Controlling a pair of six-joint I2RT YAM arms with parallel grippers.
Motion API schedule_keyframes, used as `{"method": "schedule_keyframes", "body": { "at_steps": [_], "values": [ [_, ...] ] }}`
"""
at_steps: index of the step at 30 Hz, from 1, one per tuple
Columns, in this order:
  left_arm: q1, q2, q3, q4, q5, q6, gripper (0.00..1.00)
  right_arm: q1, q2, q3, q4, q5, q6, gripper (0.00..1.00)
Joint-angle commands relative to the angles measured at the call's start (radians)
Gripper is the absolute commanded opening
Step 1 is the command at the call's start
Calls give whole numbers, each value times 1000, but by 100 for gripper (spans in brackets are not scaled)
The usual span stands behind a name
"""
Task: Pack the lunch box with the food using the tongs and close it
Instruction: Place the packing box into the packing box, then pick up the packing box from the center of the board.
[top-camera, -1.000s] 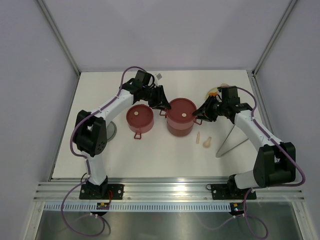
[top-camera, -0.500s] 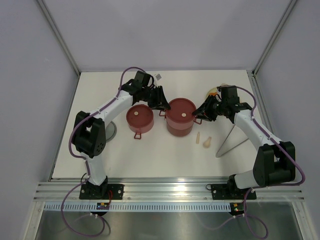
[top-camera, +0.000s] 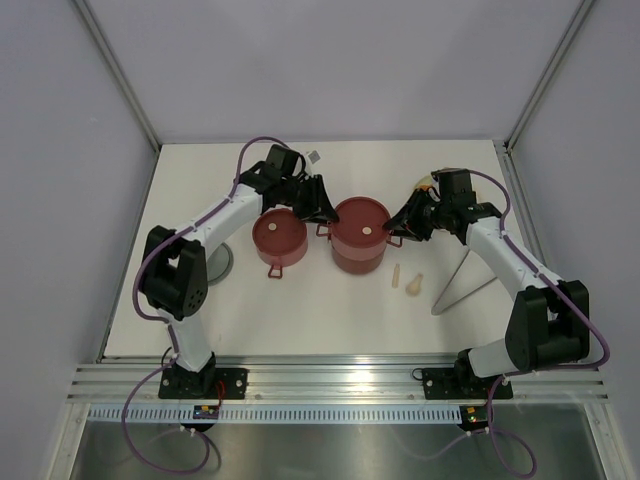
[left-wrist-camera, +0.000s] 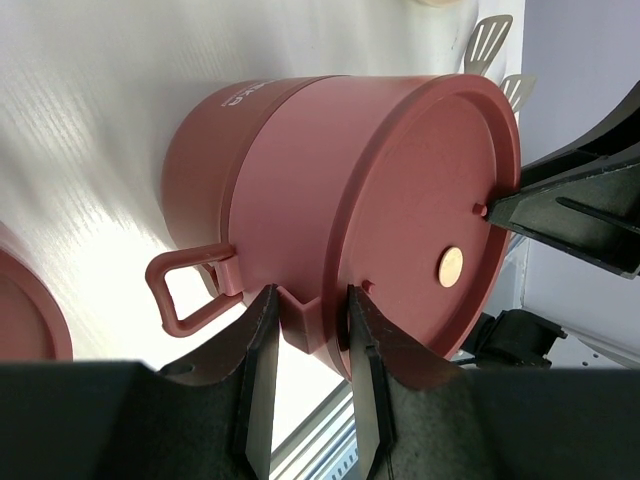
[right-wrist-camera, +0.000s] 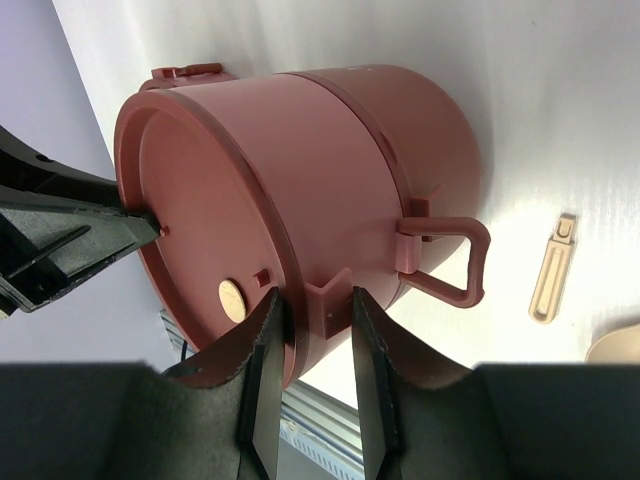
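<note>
The lunch box (top-camera: 362, 232) is a stack of two dark-red bowls under a red disc lid, mid-table. My left gripper (top-camera: 322, 213) is shut on the stack's left side. Its fingers clamp the lid rim and a small side tab (left-wrist-camera: 300, 318) just past a loop handle (left-wrist-camera: 185, 290). My right gripper (top-camera: 399, 226) is shut the same way on the opposite tab (right-wrist-camera: 328, 300). A third lidded red bowl (top-camera: 278, 237) stands just left of the stack. The silver tongs (top-camera: 458, 282) lie to the right. Two beige food pieces (top-camera: 397, 274) (top-camera: 414, 286) lie in front of the stack.
A grey lid (top-camera: 222, 262) lies half under the left arm. A cream plate (top-camera: 428, 184) shows behind the right gripper. The tongs' flat tips (left-wrist-camera: 490, 40) show beyond the stack in the left wrist view. White walls enclose the table on three sides.
Both arms have edged slightly to the left. The stack has barely moved and both grips are unchanged.
</note>
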Motion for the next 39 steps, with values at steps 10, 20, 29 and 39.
{"method": "schedule_keyframes", "body": {
  "at_steps": [10,20,29,39],
  "values": [
    [-17,-42,-27,-99,-20,51,27,2,30,42,22,54,-7,48],
    [-17,-85,53,-200,-123,121,86,2,-12,189,-118,160,-92,79],
    [50,-266,2,-292,-339,124,89,4,-94,240,-196,220,-128,87],
    [59,-611,-562,-90,-610,-302,37,4,-75,222,-169,189,-121,87]
  ]
}}
